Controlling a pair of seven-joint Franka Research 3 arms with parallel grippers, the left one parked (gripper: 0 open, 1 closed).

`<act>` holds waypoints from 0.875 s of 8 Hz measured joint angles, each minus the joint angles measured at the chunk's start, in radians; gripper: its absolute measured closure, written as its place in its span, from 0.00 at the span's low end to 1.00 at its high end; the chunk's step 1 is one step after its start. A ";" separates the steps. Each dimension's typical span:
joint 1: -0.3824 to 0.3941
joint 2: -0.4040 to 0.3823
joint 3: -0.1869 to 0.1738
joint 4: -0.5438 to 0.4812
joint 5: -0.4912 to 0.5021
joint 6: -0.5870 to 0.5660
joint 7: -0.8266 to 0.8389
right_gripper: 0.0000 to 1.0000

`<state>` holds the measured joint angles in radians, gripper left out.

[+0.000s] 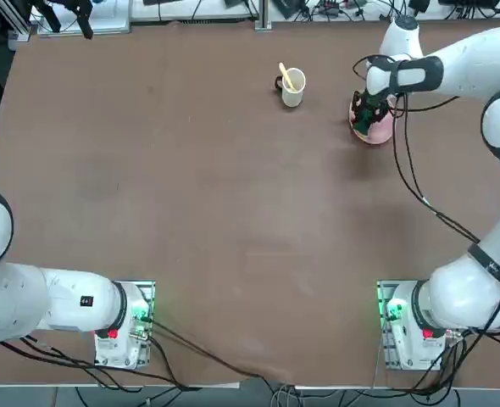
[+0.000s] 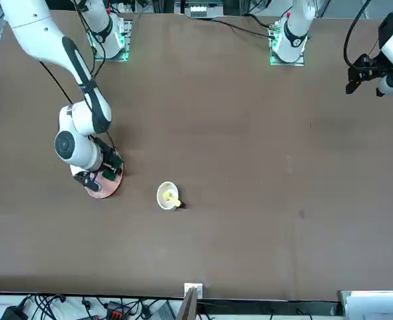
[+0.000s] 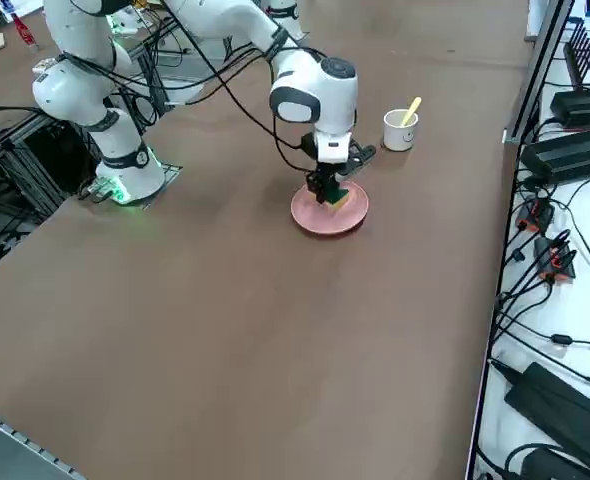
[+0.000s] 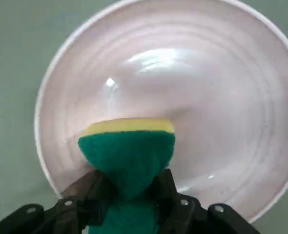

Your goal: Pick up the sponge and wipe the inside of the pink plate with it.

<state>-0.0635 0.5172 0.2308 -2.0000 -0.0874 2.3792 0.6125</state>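
A brown table seen from above, with the right arm reaching to its far right part. There the right gripper is closed tight on the sponge, pinching its middle so the green top bulges between the fingers. The sponge is held over the inside of the plate, its yellow body facing down toward the plate floor; whether it actually presses on the surface cannot be told.

The step in hand looks like the wiping itself. To do it well, the sponge should be kept flat and lightly pressed on the plate floor, swept across the middle and round inside the rim, without pushing so hard sideways that the plate slides on the table. The grip should hold firm so the sponge does not twist out.

The plate is round, pale pink and glossy, with a shallow rim and faint rings in its surface. It looks clean and holds only the sponge. To its left, well apart, stands a white cup with a yellow utensil inside.
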 joint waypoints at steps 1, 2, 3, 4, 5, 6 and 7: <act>-0.004 -0.006 -0.003 -0.010 0.000 0.000 -0.007 0.52; -0.010 -0.009 -0.005 -0.015 0.000 -0.001 -0.022 0.52; -0.021 -0.013 -0.005 -0.019 0.000 -0.004 -0.048 0.52; -0.036 -0.016 -0.005 -0.024 0.000 -0.007 -0.080 0.52; -0.054 -0.018 -0.005 -0.027 0.000 -0.008 -0.108 0.52; -0.074 -0.019 -0.005 -0.028 0.000 -0.009 -0.136 0.52; -0.093 -0.019 -0.006 -0.028 0.000 -0.009 -0.165 0.52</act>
<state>-0.1563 0.4981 0.2251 -2.0280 -0.0872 2.3698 0.4474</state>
